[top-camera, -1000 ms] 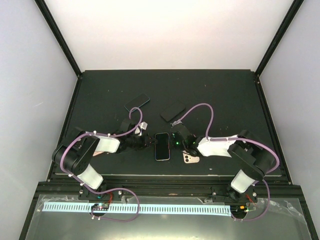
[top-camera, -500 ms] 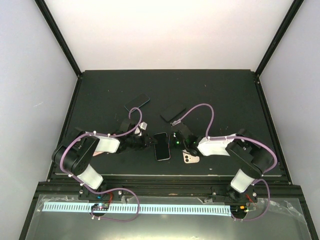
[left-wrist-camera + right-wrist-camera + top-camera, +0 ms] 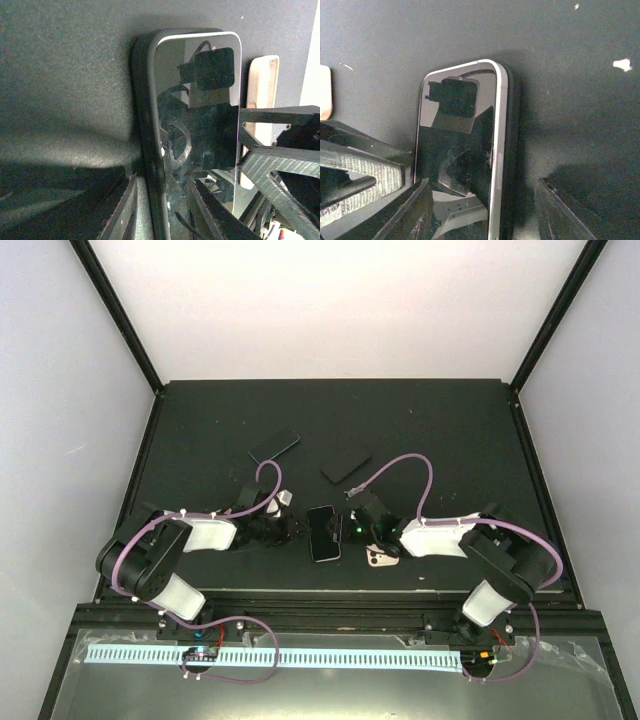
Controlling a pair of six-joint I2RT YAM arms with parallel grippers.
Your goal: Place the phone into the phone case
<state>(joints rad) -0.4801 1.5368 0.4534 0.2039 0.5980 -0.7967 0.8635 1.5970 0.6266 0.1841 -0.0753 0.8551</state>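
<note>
The phone [image 3: 322, 532], with a glossy black screen and a silver rim, lies face up at the table's front middle. A dark phone case [image 3: 145, 125] wraps its edge; it also shows in the right wrist view [image 3: 512, 150]. My left gripper [image 3: 293, 529] comes from the left. Its fingers [image 3: 120, 207] pinch the cased phone's [image 3: 197, 100] left edge, one outside the case and one over the screen. My right gripper [image 3: 350, 528] is open on the right side. Its fingers [image 3: 417, 210] straddle the phone's [image 3: 457, 140] silver edge without closing on it.
A beige phone-shaped item [image 3: 381, 559] lies just right of the phone, partly under my right gripper. It also shows in the left wrist view [image 3: 262, 90]. A dark phone [image 3: 274, 445] and another dark flat item [image 3: 346, 462] lie farther back. The table's front edge [image 3: 330, 588] is close.
The phone has turned slightly, its far end shifting left. My left arm has drawn back slightly to the left. My right gripper has shifted slightly, now covering part of the beige item.
</note>
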